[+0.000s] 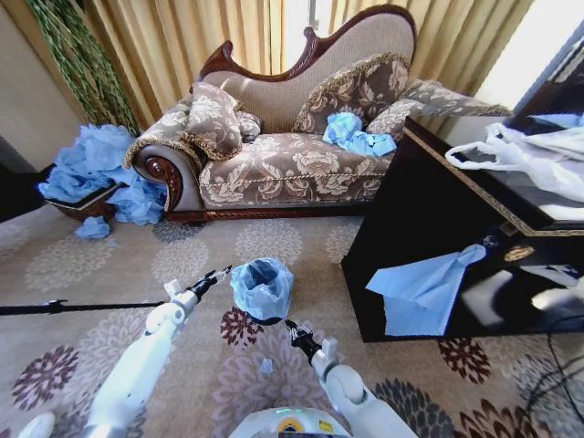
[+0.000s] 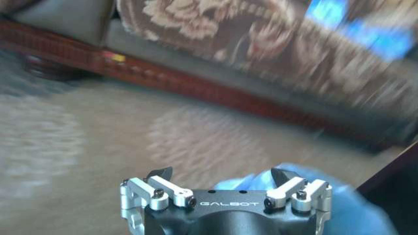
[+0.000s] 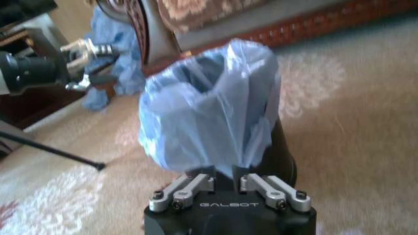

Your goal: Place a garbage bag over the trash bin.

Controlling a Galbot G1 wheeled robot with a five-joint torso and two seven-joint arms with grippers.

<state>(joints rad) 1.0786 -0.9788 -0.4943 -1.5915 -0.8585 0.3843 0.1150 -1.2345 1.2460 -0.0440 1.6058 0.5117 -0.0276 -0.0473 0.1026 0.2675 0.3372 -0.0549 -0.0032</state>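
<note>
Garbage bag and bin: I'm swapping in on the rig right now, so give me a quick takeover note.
Left gripper: open, in the air just left of the garbage bag, not touching it.
Right gripper: opening at the bag's near edge, low beside the trash bin.
Done: bag sits over the bin's mouth on the carpet in front of the sofa.
Left: the bag is bunched high with the black side bare; pull it down around the rim.

lt-blue garbage bag (image 1: 262,286), black trash bin (image 3: 284,156), floral-print sofa (image 1: 292,164)

Bright window backlight; wrist views blurred, perhaps by motion.
</note>
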